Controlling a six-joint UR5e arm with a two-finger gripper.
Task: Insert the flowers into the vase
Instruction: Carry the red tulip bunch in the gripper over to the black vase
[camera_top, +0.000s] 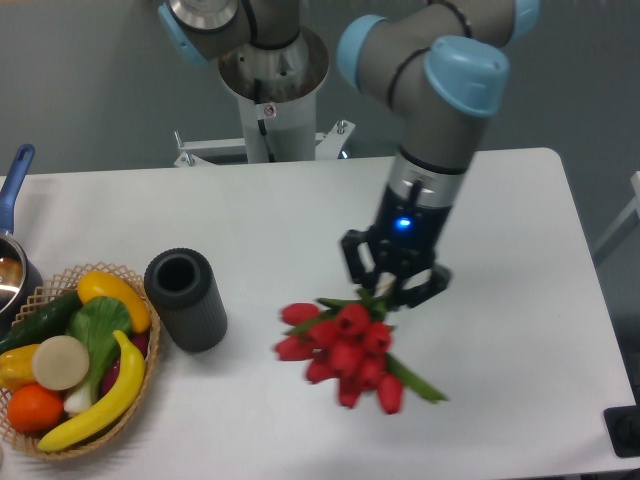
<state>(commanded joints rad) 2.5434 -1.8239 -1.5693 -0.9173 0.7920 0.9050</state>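
While fingers (392, 287) pinch flowers (345, 350) by stems, bare tabletop (260, 240) separates them from vase (186, 299).

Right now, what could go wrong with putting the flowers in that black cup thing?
The flowers spread wider than the mouth of the vase, so buds or leaves might snag on the rim. The gripper seems to pinch only the stems, so the blurred, moving bunch might swing or slip. A push could tip the vase toward the wicker basket right beside it.
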